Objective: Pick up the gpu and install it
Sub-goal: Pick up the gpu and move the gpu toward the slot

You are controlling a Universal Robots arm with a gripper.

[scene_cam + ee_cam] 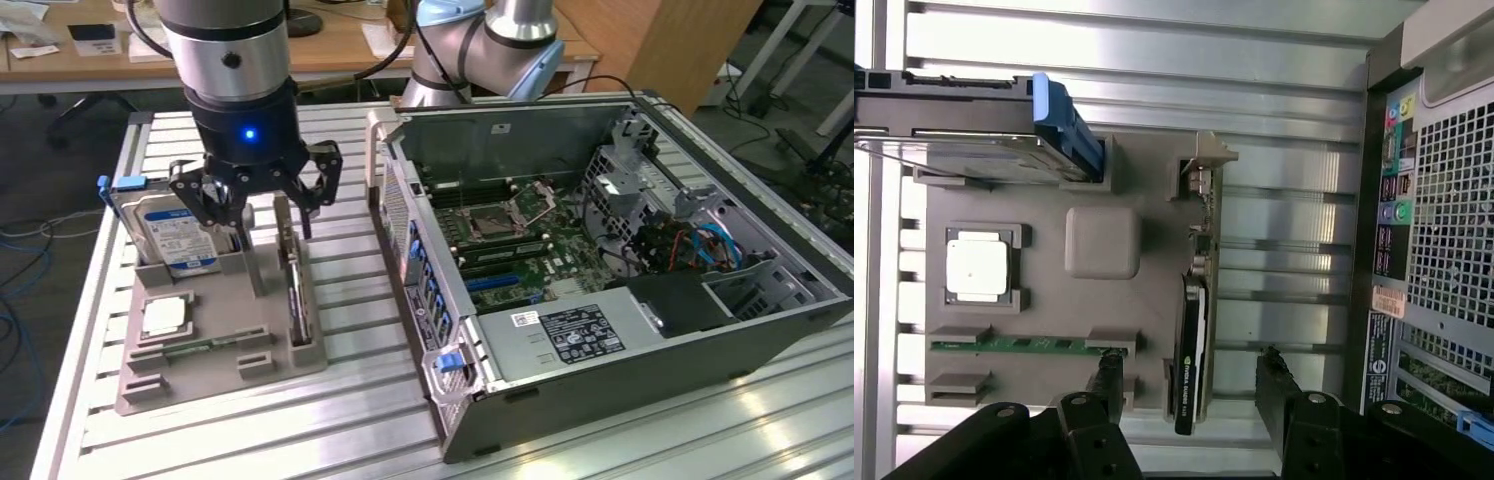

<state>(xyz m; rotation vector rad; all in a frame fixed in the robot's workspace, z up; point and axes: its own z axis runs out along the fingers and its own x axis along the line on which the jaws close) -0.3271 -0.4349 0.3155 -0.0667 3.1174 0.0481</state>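
The claw (274, 235) hangs with its black fingers spread apart, one beside each flat face of the gpu (1193, 345), with a clear gap on both sides. The thin dark card stands on edge in a matte grey holder (220, 375). In the exterior view the open steel computer case (601, 365) sits at the holder's three o'clock, across a strip of ribbed aluminium surface (350, 300).

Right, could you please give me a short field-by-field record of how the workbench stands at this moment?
gripper: open, over the gpu, one finger on each side, apart from it
gpu: upright on edge in a slot of the grey holder, not lifted
hard drive: upright in the holder, to the exterior view's left of the gpu
processor: flat in a square recess of the holder
memory stick: lying in a holder slot
computer case: side open, motherboard exposed, on the exterior view's right of the holder
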